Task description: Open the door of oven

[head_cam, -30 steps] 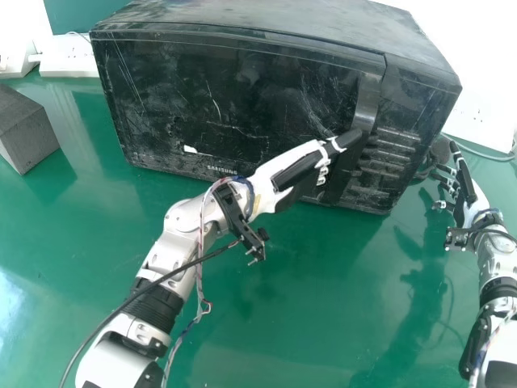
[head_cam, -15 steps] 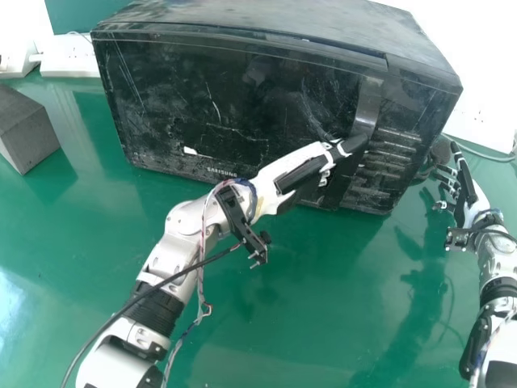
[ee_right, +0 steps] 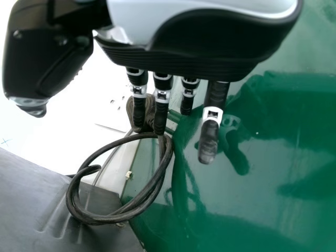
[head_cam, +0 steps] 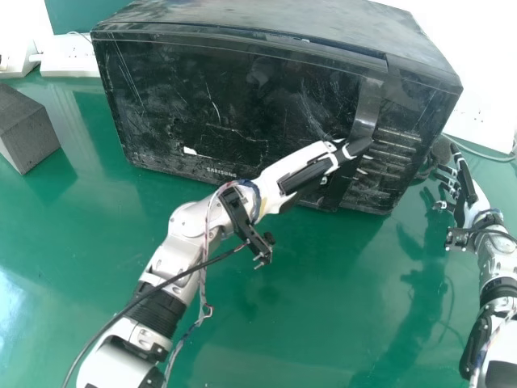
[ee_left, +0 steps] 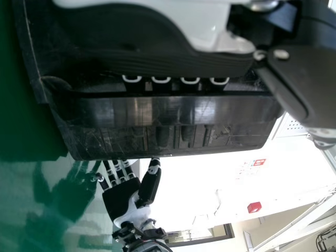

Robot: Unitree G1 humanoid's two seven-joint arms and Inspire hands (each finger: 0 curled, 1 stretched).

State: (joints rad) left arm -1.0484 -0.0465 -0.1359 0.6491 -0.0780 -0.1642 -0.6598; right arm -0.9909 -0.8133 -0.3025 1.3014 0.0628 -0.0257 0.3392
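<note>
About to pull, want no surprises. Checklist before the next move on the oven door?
1. Left hand at the door handle: ok.
2. Firm hold on the handle: cannot tell.
3. Door unlatched: cannot tell; it isn't wide open.
4. Swing path: not ok; the left arm crosses in front of the door, so it probably has to move with it.
5. Right hand out of the way: ok; open, beside the oven.
6. Cable slack: ok, looks loosely coiled.
</note>
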